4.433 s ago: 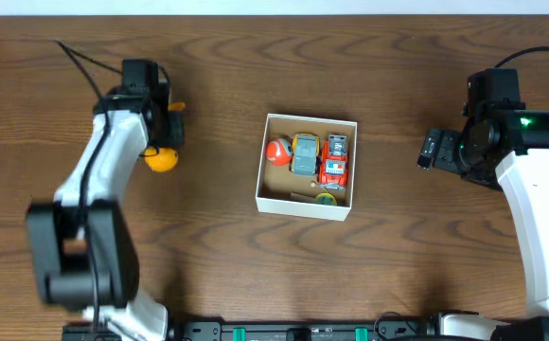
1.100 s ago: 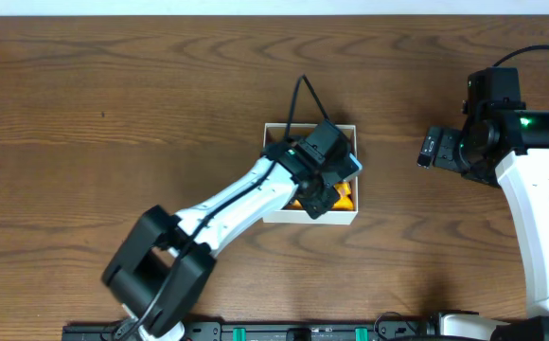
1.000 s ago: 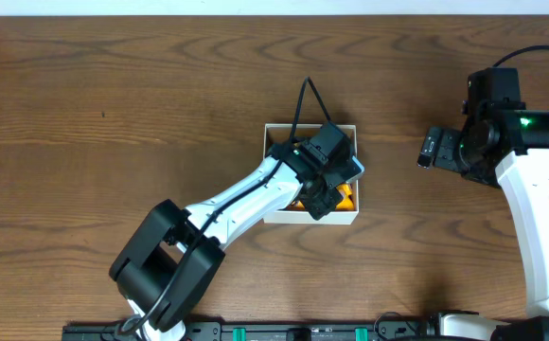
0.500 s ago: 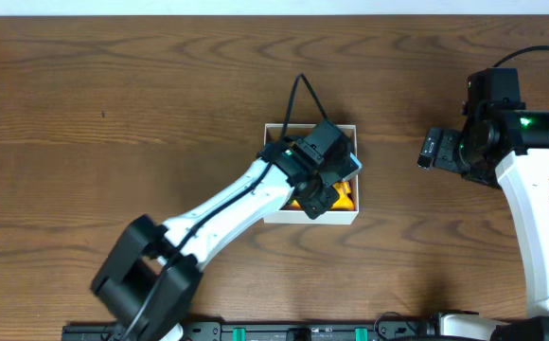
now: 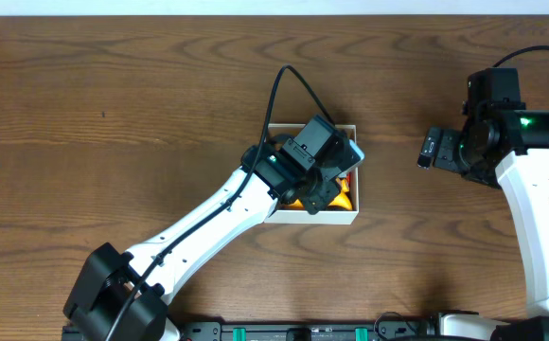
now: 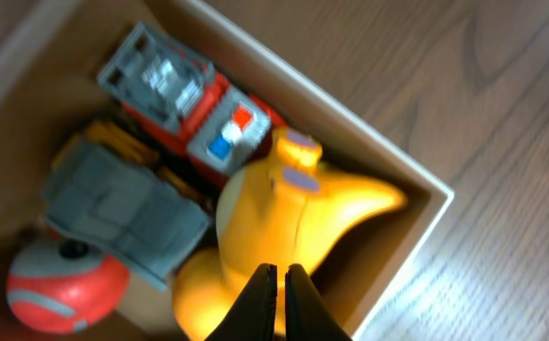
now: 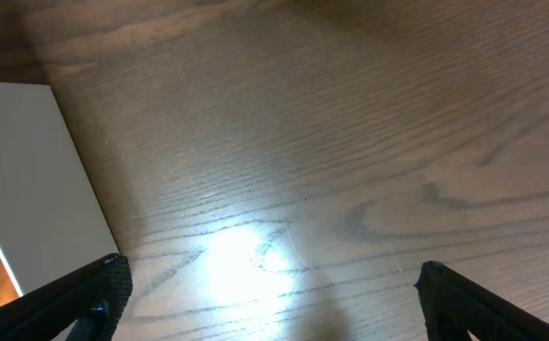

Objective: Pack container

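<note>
While the left arm [image 5: 208,223] stretches on a long diagonal from the near left across the brown wooden table [image 5: 161,114], its wrist hangs over the small square white cardboard container [image 5: 312,216] at mid-table. Fingers of the left gripper [image 6: 274,284] are pressed together with nothing between them, just above a yellow rubber duck [image 6: 274,208] lying inside beside a red-and-grey toy truck [image 6: 185,95], a grey toy vehicle [image 6: 128,204] and a red ball [image 6: 61,284]. At the right, well apart, the right arm [image 5: 530,189] stands folded, the right gripper [image 7: 273,279] spread wide over the wood.
</note>
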Robot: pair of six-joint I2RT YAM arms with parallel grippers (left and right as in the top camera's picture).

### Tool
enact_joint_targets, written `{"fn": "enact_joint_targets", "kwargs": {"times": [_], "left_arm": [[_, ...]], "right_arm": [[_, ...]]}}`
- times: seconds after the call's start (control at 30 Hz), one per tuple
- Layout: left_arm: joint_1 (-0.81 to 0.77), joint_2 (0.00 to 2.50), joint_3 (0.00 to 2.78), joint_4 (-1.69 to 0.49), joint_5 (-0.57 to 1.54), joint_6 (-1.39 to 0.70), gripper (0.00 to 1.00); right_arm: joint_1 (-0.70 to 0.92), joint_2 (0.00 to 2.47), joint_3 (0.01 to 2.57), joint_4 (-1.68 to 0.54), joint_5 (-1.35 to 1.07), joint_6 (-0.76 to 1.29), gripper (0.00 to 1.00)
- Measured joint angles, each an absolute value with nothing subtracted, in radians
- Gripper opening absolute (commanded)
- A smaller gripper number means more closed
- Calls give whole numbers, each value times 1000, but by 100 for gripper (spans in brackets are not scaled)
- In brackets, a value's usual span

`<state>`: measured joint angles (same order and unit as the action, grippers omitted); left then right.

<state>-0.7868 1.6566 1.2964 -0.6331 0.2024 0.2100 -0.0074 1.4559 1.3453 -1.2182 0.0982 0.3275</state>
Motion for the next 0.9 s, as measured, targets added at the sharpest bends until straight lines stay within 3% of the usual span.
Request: {"fn": "enact_joint_targets", "kwargs": {"times": [0.37,0.9], "left_arm": [[-788,1670,1296,-574,203,204,7],[-796,1881,1297,-575,324,149,6]], "right_arm": [[-7,1456,1345,-1218,98,327,99],[-7,1456,1345,-1218,98,327,99]]}}
